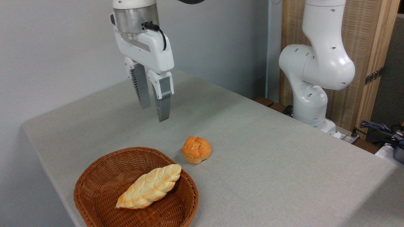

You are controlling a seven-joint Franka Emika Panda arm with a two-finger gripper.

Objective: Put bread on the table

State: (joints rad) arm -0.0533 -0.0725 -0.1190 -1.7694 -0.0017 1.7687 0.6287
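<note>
We find the small round orange-brown knotted bun [196, 149] resting on the light grey cloth-like table [268, 151], at the brown wicker basket's [94, 195] one o'clock. The two-finger gripper [154, 112] hangs released, empty. We judge the bun light, soft; grip its flanks.

This looks like a robotics lab or test room, not a home or kitchen. A white robot arm [315, 63] is bolted beside a large table [268, 151] covered in plain grey cloth, with bare pale walls [56, 47] behind it. At the right edge lie loose cables [378, 127] and some equipment, in front of a wood-framed woven screen [369, 41]. The only homely props are a wicker basket [104, 176] holding a braided loaf [150, 186] and a small bun [196, 149] on the cloth.
</note>
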